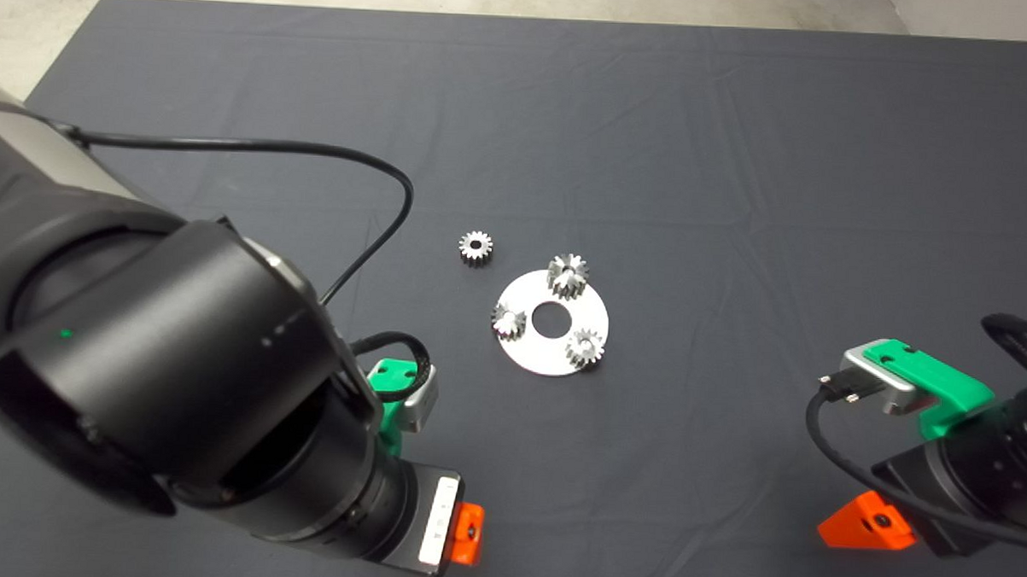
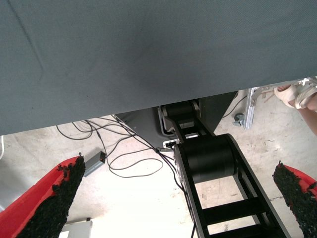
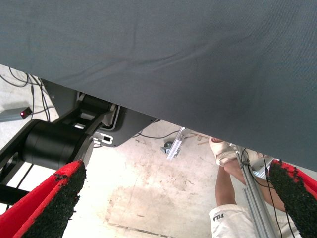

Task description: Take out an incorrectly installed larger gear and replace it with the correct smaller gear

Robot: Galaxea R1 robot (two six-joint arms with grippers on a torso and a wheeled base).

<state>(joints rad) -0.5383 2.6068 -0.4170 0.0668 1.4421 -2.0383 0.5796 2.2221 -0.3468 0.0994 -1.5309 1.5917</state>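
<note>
Near the mat's centre lies a flat round silver metal plate (image 1: pixel 554 358) with a middle hole, carrying three toothed gears. At its far rim stands the larger gear (image 1: pixel 567 276), darker grey steel, tapered and taller than its neighbours. Two small bright silver gears (image 1: pixel 586 347) sit at the plate's left and near-right rim. The smaller gear (image 1: pixel 476 247), a bright silver spur gear with round bore, lies loose on the dark grey mat (image 1: pixel 697 158), just beyond the plate's left edge.

Left gripper (image 2: pixel 178 198) waits at lower left, fingers spread wide, grasping nothing, well apart from both gears. Right gripper (image 3: pixel 173 198) parks at lower right, likewise spread and empty. Both wrist views show mat edge, floor cables, a person's leg (image 3: pixel 225 183).
</note>
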